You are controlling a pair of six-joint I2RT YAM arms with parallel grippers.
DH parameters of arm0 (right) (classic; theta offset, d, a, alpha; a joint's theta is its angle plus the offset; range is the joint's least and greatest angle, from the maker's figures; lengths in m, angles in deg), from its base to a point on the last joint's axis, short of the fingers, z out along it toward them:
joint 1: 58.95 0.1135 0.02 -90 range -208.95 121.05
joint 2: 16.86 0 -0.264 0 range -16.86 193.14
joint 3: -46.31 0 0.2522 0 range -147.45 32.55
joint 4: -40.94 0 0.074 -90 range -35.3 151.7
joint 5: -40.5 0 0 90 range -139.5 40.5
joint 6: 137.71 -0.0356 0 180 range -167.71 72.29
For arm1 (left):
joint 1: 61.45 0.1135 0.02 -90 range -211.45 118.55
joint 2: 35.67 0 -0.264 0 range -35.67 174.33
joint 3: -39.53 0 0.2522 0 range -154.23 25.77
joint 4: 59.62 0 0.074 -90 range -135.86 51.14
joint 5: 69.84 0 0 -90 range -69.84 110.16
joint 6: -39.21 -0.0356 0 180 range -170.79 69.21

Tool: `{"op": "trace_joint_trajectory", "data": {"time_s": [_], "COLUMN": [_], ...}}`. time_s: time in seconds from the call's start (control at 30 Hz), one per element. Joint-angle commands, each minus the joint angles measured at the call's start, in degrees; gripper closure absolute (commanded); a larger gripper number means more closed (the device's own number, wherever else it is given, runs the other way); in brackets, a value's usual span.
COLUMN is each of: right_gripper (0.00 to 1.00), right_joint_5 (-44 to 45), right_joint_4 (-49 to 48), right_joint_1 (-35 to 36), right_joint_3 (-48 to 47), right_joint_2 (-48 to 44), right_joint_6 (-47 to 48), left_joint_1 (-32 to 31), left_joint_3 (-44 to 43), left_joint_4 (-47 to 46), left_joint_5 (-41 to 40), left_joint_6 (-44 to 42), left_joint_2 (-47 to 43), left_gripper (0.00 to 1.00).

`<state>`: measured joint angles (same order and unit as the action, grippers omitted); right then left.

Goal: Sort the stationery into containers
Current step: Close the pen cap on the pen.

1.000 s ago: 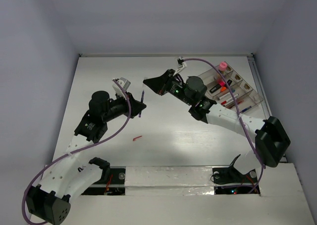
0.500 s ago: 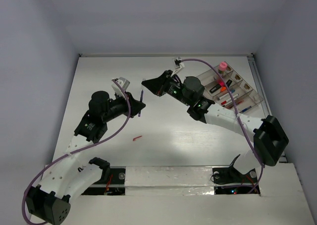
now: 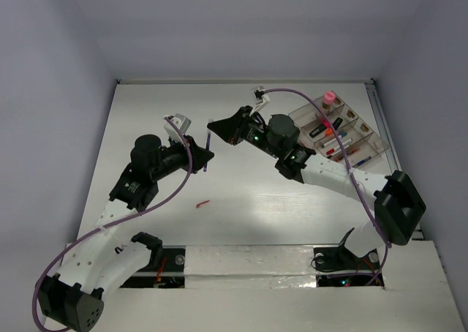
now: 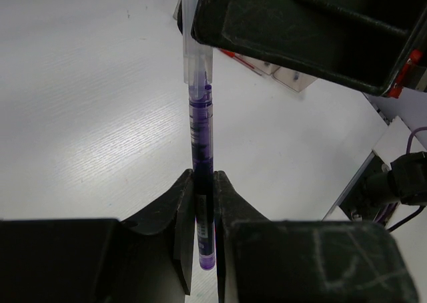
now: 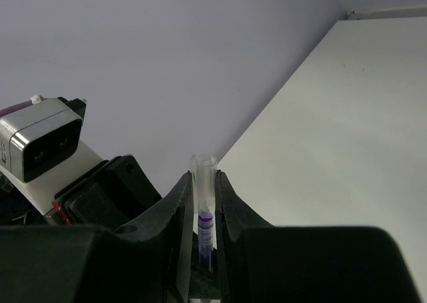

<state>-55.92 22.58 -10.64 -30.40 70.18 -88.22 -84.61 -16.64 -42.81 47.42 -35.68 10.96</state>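
A thin purple pen (image 3: 208, 155) with a clear cap is held above the table between both grippers. My left gripper (image 3: 204, 159) is shut on the pen's purple barrel (image 4: 201, 183). My right gripper (image 3: 213, 129) is shut on the clear cap end (image 5: 204, 179), which also shows in the left wrist view (image 4: 197, 56). The clear organiser tray (image 3: 368, 132) stands at the back right with several pens and a marker (image 3: 333, 138) in it. A pink-capped bottle (image 3: 330, 98) stands at its far corner. A small red piece (image 3: 202, 203) lies on the table.
White walls close the table on the left, back and right. The left arm's body (image 3: 150, 160) and right arm's links (image 3: 333, 172) reach over the middle. A purple cable (image 3: 292, 91) loops above the right wrist. The left wrist camera (image 5: 40, 146) sits close to the right gripper.
My right gripper has stayed shut on the pen's cap end. The left gripper and the pen have stayed still.
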Motion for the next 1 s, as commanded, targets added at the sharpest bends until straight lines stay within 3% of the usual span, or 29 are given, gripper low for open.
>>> {"op": "trace_joint_trajectory", "data": {"time_s": [0.0,0.67,0.97], "right_gripper": [1.0,1.0,1.0], "right_joint_5": [-0.4,-1.4,-1.7], "right_joint_4": [-0.6,5.9,5.8], "right_joint_1": [1.2,3.9,7.7], "right_joint_3": [-1.9,4.4,9.0], "right_joint_2": [-0.1,-1.4,-1.4], "right_joint_6": [1.4,4.2,4.9], "left_joint_1": [-0.2,-0.2,-0.2], "left_joint_3": [0.0,-1.0,-6.1], "left_joint_4": [-1.8,-2.7,-4.1], "left_joint_5": [-0.6,-1.3,-1.2], "left_joint_6": [-0.2,0.1,1.6], "left_joint_2": [-1.5,-2.3,-1.7], "left_gripper": [1.0,1.0,1.0]}}
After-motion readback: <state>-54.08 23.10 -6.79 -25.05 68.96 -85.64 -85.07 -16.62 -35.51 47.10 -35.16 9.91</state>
